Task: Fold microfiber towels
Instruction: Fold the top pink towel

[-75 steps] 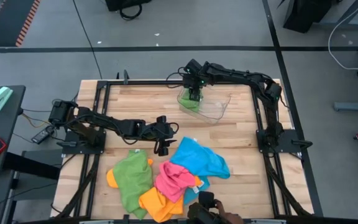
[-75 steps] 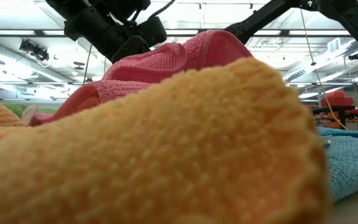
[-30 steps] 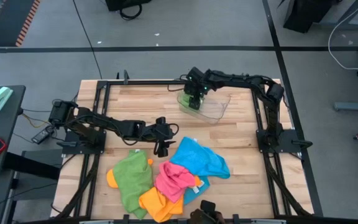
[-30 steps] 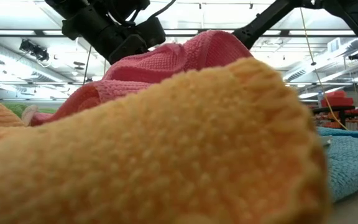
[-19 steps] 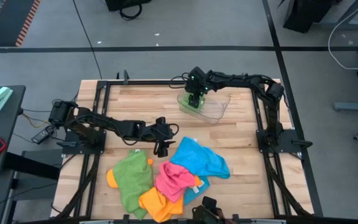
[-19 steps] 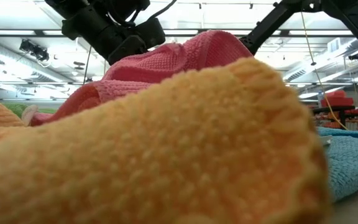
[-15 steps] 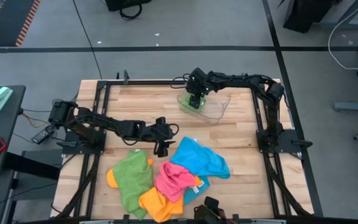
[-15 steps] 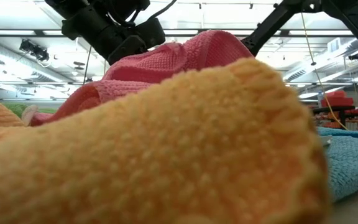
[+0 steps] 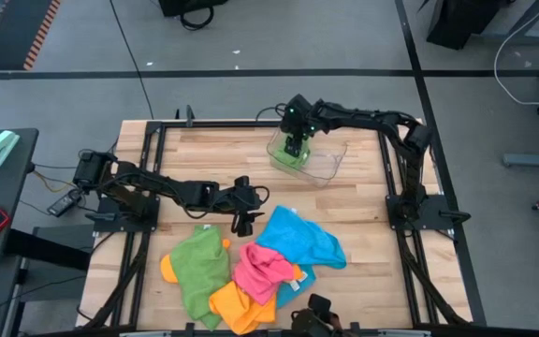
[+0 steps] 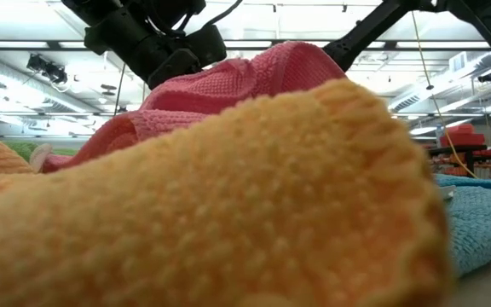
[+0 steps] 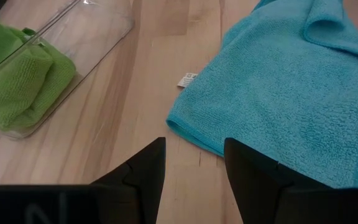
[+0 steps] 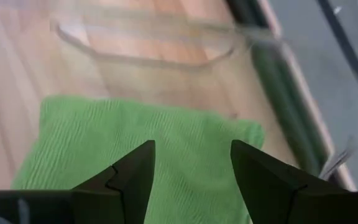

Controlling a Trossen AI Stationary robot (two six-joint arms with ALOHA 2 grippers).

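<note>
A small white label (image 11: pixel 187 79) is showing at the blue towel's (image 11: pixel 291 87) edge, its writing unreadable. The folded green towel (image 12: pixel 142 155) is lying inside the clear tray (image 9: pixel 324 161), with the right gripper (image 12: pixel 191 171) hanging spread and empty above it. Away from the tray, the left gripper (image 11: pixel 194 165) is hovering spread beside the blue towel, near crumpled green (image 9: pixel 199 267), pink (image 9: pixel 262 270) and orange (image 9: pixel 237 307) towels.

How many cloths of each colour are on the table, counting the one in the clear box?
Green: 2, a folded green cloth in the clear tray and a loose green cloth in the pile
Blue: 1
Pink: 1
Orange: 1 showing; more may lie hidden underneath
Total: 5 cloths
</note>
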